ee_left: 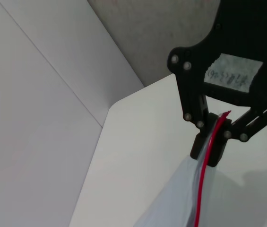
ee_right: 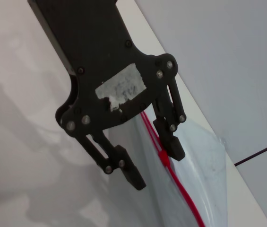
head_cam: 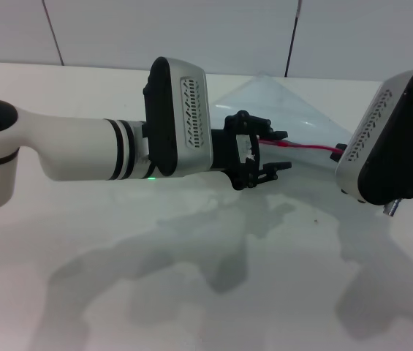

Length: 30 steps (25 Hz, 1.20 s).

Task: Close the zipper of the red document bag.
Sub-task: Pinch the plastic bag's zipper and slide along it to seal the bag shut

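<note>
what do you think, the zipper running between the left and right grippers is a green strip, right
Not quite. The zipper is bright red, not green, as the head view shows. The rest holds: it runs from the left gripper towards the right gripper, along the edge of the translucent pale blue-grey document bag.

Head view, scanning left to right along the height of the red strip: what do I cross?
White left arm with its black-and-white wrist housing → black left gripper → thin red zipper on the translucent pale blue-grey document bag → right arm's black-and-white wrist housing.
</note>
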Tool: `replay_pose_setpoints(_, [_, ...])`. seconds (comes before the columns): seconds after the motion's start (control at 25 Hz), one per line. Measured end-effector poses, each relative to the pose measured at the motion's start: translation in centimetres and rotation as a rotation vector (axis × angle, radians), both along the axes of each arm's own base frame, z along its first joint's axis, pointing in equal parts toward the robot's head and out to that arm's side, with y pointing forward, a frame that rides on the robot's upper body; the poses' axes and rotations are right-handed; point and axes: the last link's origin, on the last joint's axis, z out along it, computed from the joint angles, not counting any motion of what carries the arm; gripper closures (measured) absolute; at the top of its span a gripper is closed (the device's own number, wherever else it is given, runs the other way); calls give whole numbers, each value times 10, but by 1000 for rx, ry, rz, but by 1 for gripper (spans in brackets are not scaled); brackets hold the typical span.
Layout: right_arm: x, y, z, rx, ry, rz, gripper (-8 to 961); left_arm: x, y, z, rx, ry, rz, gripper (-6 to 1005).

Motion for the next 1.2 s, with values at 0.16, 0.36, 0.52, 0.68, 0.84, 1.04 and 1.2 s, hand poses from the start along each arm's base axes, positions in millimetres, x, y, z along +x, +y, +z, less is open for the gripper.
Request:
replay_pose_setpoints(0.16, [0,0,0,0,0,0,871,0,0,0,0,0,0,621])
replay_pose_setpoints(0.36, [0,0,0,0,0,0,870,1,0,0,3,-3,-3,683])
replay_pose_setpoints(0.52, [0,0,0,0,0,1,870,2,0,2,11,-12,-11,725])
replay_pose_setpoints(0.68, [0,0,0,0,0,1,869,2,0,2,13,-10,-14,767])
replay_pose_setpoints(0.84, [-1,0,0,3,3,5,868,1,0,2,20,-8,-9,804])
replay_pose_setpoints(1.04, [-2,0,1,7,8,8,867,0,1,2,29,-5,-3,852])
replay_pose_setpoints(1.2, [-2,0,1,7,8,8,866,-1,2,2,34,-5,1,890])
